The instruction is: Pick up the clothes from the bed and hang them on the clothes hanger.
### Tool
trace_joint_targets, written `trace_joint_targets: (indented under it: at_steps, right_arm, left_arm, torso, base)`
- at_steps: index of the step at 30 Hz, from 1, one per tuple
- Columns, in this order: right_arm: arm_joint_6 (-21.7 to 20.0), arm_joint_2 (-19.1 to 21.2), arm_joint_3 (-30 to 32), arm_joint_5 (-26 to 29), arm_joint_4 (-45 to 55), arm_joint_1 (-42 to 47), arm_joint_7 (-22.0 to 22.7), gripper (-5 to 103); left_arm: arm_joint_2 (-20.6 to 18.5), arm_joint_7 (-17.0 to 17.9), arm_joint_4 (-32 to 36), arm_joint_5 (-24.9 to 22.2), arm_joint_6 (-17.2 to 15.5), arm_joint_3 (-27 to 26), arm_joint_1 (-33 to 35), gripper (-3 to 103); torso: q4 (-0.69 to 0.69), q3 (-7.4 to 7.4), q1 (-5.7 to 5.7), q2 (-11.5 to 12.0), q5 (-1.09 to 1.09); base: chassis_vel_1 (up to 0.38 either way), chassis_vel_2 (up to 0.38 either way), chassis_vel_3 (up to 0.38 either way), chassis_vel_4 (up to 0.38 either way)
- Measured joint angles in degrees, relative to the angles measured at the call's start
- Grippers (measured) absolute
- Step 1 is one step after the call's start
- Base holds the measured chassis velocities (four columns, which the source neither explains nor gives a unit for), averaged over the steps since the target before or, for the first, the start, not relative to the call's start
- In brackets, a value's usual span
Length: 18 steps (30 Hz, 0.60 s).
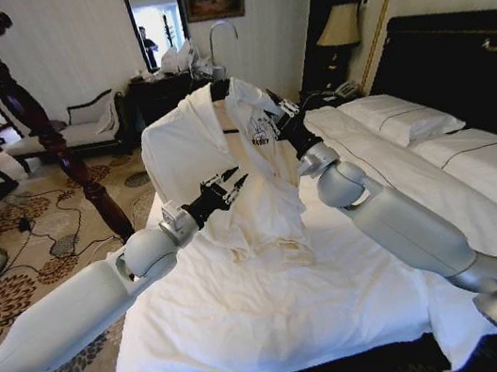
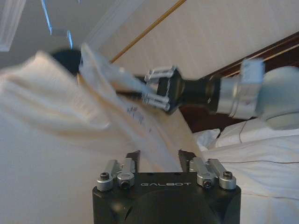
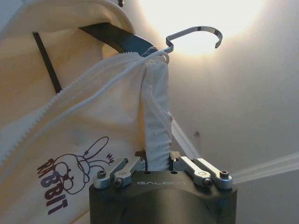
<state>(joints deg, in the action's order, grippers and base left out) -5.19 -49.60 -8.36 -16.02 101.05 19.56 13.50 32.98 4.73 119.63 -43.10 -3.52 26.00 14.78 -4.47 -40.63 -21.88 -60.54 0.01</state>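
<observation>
Soft, light, floppy clothes (image 1: pixel 212 168) draped on the clothes hanger (image 3: pixel 119 39) above the bed (image 1: pixel 278 305), pinched at the collar fold by right gripper (image 3: pixel 159 161); left gripper (image 1: pixel 230 187) parted beside the front; best held by seams

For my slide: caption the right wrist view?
Right gripper pinches the cream garment draped over the black hanger.

**White-dressed bed against a black headboard**

The bed (image 1: pixel 278 305) carries a rumpled white duvet (image 1: pixel 253 324) with thin dark piping, and white pillows (image 1: pixel 399 118) lie at its head before the black, gold-trimmed headboard (image 1: pixel 465 54). The cream-yellow garment's (image 1: pixel 225 161) lower folds rest bunched on the duvet near mid-bed.
</observation>
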Motion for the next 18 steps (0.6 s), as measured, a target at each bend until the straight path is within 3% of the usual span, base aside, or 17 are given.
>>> trace_joint_targets:
  at_steps: [4,5,6,8,10,13,14,16,18]
  right_arm:
    - [2.5,-0.7,1.5,-3.4,-2.5,2.5,-0.1,20]
    - [2.5,-0.7,1.5,-3.4,-2.5,2.5,-0.1,20]
    - [2.7,-0.7,1.5,-3.7,-2.7,3.0,0.0,20]
    - [3.1,-0.7,1.6,-4.1,-2.9,3.6,0.0,20]
    - [3.2,-0.8,1.6,-4.1,-2.9,3.7,0.1,20]
    - [3.6,-1.3,1.6,-4.2,-3.0,3.7,0.2,20]
    - [3.6,-1.3,1.6,-4.2,-3.0,3.7,0.2,20]
    - [4.3,-1.6,1.4,-4.1,-3.2,3.7,0.3,20]
    - [4.6,-1.7,1.4,-4.1,-3.2,3.7,0.3,20]
  left_arm:
    - [-3.1,-1.5,2.2,2.1,1.6,-4.0,6.6,71]
    - [-3.1,-1.5,2.2,2.1,1.6,-4.0,6.6,71]
    - [-4.3,-3.2,2.7,2.1,2.8,-5.3,8.4,71]
    - [-7.0,-6.2,4.1,2.4,4.7,-8.8,12.3,82]
    - [-7.7,-6.6,4.8,2.5,5.0,-10.0,13.8,87]
    - [-9.8,-6.2,7.8,2.4,5.2,-17.2,19.9,99]
    - [-9.8,-6.2,7.8,2.4,5.2,-17.2,19.9,99]
    - [-11.4,-6.3,9.2,0.9,5.2,-23.7,23.6,100]
    - [-12.0,-6.5,9.4,0.1,5.3,-24.8,23.9,100]
  torso:
    - [0.03,0.00,0.00,0.0,-0.02]
    - [0.03,0.00,0.00,0.0,-0.02]
    - [0.02,0.00,0.00,0.0,-0.02]
    - [0.02,0.00,0.00,0.0,0.00]
    - [0.02,0.00,0.00,0.0,0.00]
    - [0.02,0.00,0.01,0.0,-0.03]
    - [0.02,0.00,0.01,0.0,-0.03]
    - [0.03,0.00,0.01,0.0,-0.02]
    - [0.03,0.00,0.01,0.0,-0.02]
  base:
    - [0.000,0.000,0.000,0.000]
    - [0.000,0.000,0.000,0.000]
    - [0.000,0.000,0.000,0.000]
    - [0.000,0.000,0.000,0.000]
    - [0.000,0.000,0.000,0.000]
    - [0.000,0.000,0.000,0.000]
    - [0.000,0.000,0.000,0.000]
    - [0.000,0.000,0.000,0.000]
    - [0.000,0.000,0.000,0.000]
